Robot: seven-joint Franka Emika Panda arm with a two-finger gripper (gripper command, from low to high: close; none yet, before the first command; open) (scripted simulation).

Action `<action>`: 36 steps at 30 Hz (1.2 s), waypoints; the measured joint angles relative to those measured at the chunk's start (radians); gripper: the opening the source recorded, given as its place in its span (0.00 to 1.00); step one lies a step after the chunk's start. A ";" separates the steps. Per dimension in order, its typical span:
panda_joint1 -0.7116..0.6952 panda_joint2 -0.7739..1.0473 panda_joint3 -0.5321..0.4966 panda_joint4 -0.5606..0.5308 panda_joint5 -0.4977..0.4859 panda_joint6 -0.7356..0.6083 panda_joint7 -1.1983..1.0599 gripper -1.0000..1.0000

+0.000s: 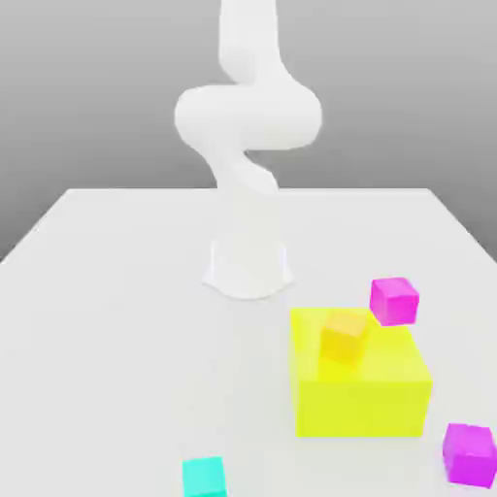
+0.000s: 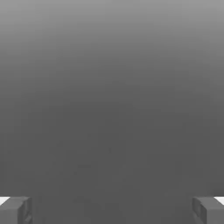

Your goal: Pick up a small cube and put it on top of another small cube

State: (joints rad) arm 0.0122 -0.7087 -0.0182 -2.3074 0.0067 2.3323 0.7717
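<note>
Your gripper (image 2: pixel 112 210) stands wide open, holding nothing. An orange cube (image 1: pixel 345 337) rests on the yellow block (image 1: pixel 364 388); one magenta cube (image 1: pixel 394 300) sits at its one o'clock.

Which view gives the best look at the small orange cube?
The exterior view: the small orange cube sits in plain sight on top of the large yellow block, toward the exterior view's right. The hand view gives nothing of it, just the two fingertips wide apart over a grey background.
</note>
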 joint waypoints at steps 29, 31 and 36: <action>0.008 1.054 -0.090 -0.072 0.087 0.396 -0.323 0.50; -0.005 1.127 -0.075 -0.059 0.100 0.451 -0.335 0.50; -0.016 1.184 -0.062 -0.047 0.110 0.494 -0.343 0.00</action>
State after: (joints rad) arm -0.0038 0.4751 -0.0798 -2.3545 0.1171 2.8264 0.4285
